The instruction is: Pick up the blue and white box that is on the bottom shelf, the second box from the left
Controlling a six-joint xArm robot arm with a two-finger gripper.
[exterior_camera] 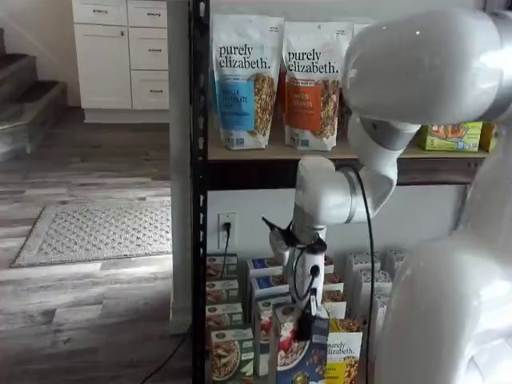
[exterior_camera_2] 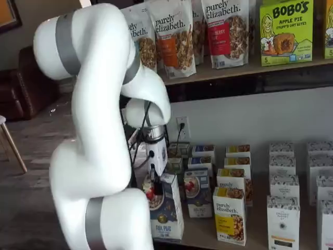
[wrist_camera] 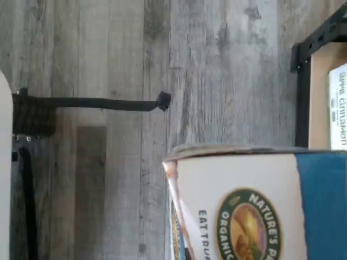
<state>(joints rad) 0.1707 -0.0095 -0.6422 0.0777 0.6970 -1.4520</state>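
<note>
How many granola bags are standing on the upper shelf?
4 in a shelf view: a tan bag partly behind the arm, an orange bag, a red bag, and a fourth bag's edge between them. More may be hidden.

Both shelf views face the rack from the front, sharing the bottom shelf (exterior_camera_2: 260, 237); the wrist view looks down closely.

We see the blue and white box (exterior_camera_2: 167, 208) low and left of centre in a shelf view, upright, slightly turned, at the front edge of the bottom shelf (exterior_camera_2: 250, 237). Its top is white with a round green logo (wrist_camera: 248, 223), its front blue above and white at the bottom.
</note>
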